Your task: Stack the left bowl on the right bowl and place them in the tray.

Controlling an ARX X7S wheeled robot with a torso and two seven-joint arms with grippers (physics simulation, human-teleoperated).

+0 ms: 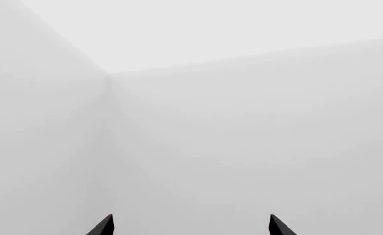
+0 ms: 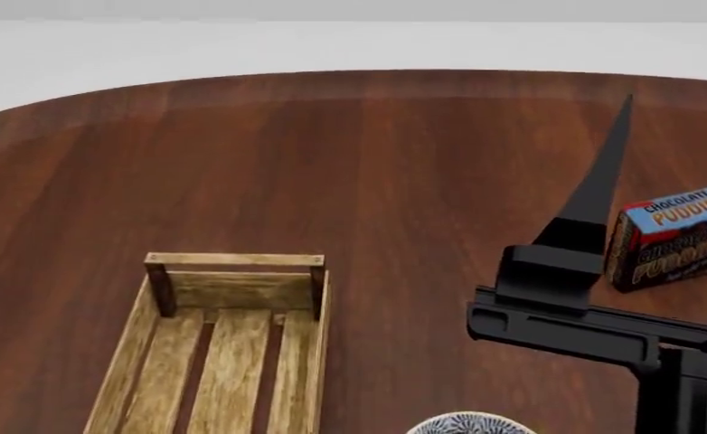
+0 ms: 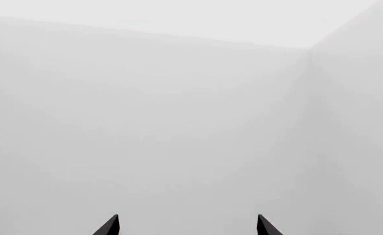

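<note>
The tray (image 2: 161, 362), a light-wood slatted crate, lies at the lower left of the head view with nothing showing in it. Only the patterned rim of one bowl (image 2: 468, 423) peeks in at the bottom edge; I cannot tell which bowl it is, and the other is out of view. My right gripper (image 3: 188, 220) is open and holds nothing. One black finger (image 2: 601, 181) rises above the table right of the tray. My left gripper (image 1: 191, 220) is open too, facing a bare wall corner, and is absent from the head view.
A chocolate pudding box (image 2: 674, 237) stands on the dark wooden table (image 2: 366, 163) at the far right, just behind my right arm (image 2: 570, 321). The table's curved far edge runs along the top, with pale floor beyond.
</note>
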